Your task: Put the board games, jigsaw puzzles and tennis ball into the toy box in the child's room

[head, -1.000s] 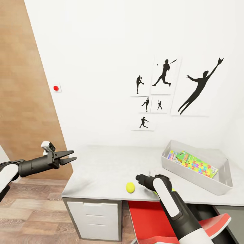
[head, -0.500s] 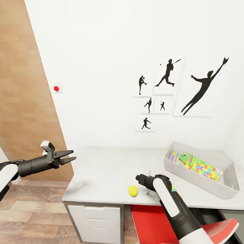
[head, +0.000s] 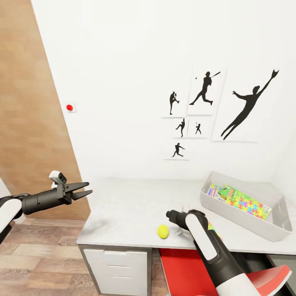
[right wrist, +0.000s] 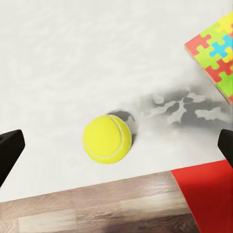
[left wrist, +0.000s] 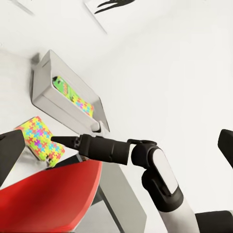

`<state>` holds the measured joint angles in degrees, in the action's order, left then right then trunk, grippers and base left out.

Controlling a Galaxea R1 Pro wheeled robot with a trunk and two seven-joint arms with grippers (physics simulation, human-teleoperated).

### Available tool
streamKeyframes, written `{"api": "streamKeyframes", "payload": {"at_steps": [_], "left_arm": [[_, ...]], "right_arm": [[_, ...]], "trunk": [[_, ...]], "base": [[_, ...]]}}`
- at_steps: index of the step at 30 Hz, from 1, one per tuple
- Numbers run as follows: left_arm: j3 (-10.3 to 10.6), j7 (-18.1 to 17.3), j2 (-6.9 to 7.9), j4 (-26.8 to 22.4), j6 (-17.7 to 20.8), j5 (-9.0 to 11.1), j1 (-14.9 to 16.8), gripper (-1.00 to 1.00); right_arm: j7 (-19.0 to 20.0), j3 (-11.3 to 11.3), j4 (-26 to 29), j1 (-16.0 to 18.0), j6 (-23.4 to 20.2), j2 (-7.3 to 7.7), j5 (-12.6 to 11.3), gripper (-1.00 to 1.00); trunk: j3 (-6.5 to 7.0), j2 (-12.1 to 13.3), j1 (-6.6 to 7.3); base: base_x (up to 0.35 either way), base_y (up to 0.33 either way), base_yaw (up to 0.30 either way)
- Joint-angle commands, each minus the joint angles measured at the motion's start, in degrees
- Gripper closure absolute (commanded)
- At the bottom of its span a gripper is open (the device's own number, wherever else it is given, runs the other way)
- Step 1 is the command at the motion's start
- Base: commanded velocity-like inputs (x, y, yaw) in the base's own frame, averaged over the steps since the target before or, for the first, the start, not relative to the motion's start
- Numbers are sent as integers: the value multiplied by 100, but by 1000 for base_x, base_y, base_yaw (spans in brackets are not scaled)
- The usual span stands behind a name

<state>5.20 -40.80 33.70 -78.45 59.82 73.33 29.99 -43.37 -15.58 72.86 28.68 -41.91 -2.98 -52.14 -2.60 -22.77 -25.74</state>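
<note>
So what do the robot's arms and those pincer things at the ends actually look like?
Both arms are smooth white shells joined by dark charcoal joints and wrist sleeves. The left gripper ends in two slim, black, pointed jaws, with a small white camera block sitting above the wrist. The right gripper has the same dark tapered build beyond a rounded white forearm. No loose cables or markings are visible.

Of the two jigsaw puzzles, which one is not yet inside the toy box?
The jigsaw puzzle lying flat on the table, beside the right pincer. The other puzzle already rests in the toy box.
</note>
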Motion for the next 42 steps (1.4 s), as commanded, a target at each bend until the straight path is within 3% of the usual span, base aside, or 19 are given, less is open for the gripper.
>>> {"api": "streamKeyframes", "payload": {"at_steps": [1,6,24,42], "left_arm": [[7,-25,5,5,18,0,7,-100],[7,-25,5,13,18,-2,7,-100],[-32,-25,5,43,18,-3,7,-100],[-37,-25,5,48,18,5,7,-100]], "right_arm": [[-155,-5,1,23,-14,0,-32,-100],[-424,18,-13,46,-13,0,3,-100],[-442,-15,36,41,16,5,16,-100],[-474,-16,-9,41,15,8,20,-100]], "trunk": [[-14,-14,-4],[-14,-14,-4],[-17,-14,-4],[-166,-14,-4]], "base": [[0,195,0],[0,84,0],[0,3,0],[0,57,-89]]}}
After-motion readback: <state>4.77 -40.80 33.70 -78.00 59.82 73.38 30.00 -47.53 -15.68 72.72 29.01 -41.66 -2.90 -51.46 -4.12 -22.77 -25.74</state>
